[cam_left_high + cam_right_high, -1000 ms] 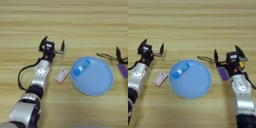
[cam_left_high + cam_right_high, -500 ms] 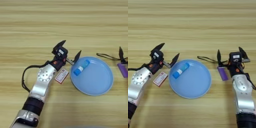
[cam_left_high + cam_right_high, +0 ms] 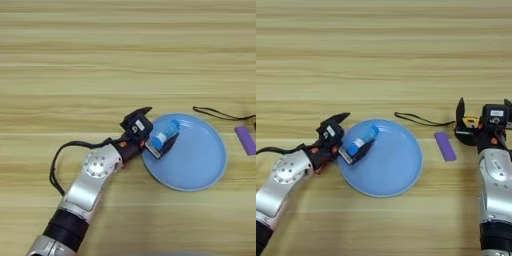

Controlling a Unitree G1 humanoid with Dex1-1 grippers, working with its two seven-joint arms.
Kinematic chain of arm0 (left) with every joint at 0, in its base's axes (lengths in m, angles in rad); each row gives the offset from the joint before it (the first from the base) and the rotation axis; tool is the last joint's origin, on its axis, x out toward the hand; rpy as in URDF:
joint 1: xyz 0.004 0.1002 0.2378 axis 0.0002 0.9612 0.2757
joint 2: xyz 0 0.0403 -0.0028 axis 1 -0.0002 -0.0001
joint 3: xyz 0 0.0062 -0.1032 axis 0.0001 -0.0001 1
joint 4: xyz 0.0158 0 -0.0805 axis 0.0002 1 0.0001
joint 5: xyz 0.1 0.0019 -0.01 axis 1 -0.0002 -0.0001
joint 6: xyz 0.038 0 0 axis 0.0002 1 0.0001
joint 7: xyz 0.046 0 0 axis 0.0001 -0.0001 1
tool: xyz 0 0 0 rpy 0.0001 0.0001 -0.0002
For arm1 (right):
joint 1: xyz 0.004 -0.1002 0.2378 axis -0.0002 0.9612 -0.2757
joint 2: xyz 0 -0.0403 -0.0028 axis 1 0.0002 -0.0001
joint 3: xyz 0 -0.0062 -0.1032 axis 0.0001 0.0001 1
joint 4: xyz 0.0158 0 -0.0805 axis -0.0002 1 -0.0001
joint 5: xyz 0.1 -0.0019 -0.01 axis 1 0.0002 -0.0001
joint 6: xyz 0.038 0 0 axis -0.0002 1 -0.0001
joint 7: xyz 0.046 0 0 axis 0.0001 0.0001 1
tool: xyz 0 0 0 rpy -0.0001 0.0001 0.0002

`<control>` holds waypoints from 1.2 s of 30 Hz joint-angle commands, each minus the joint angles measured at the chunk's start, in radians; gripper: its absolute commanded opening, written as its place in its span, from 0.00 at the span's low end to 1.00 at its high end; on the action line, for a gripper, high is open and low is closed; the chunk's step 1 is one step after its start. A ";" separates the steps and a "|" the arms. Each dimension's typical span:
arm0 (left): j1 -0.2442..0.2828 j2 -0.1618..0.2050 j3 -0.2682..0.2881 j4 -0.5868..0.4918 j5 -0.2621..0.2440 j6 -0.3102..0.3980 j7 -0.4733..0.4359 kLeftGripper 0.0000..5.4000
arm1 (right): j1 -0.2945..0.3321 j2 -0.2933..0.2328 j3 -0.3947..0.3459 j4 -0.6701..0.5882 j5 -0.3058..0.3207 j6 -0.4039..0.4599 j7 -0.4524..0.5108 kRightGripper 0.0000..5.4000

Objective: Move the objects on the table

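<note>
A blue tube with a white label (image 3: 362, 140) lies on the left part of the round blue plate (image 3: 393, 172). My left gripper (image 3: 355, 131) is open and straddles the tube, one black finger (image 3: 143, 109) beyond it and the other (image 3: 168, 144) on its near side over the plate. The yellow-and-black tape measure (image 3: 471, 122) sits at the right, its black strap (image 3: 416, 119) trailing left toward the plate. My right gripper (image 3: 484, 106) stands open just above the tape measure.
A small flat purple piece (image 3: 445, 146) lies on the wooden table (image 3: 100, 60) between the plate and the tape measure. My left arm's cable (image 3: 62, 160) loops over the table to the left of the plate.
My left arm has swung right from beside the plate to over its left rim, and its open fingers now bracket the blue tube. The right arm has moved a little to the right.
</note>
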 commanded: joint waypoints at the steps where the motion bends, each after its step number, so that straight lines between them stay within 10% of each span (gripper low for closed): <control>1: 0.010 0.016 -0.038 -0.072 0.026 0.089 -0.018 1.00 | -0.010 0.008 0.005 0.006 0.002 0.018 -0.005 1.00; 10: -0.027 0.033 -0.065 -0.096 0.042 0.177 -0.033 1.00 | 0.001 0.030 0.014 -0.005 -0.002 0.018 -0.018 1.00; 36: -0.103 0.039 -0.077 0.095 0.099 0.127 -0.035 1.00 | 0.027 0.070 0.029 -0.058 -0.003 0.043 -0.041 1.00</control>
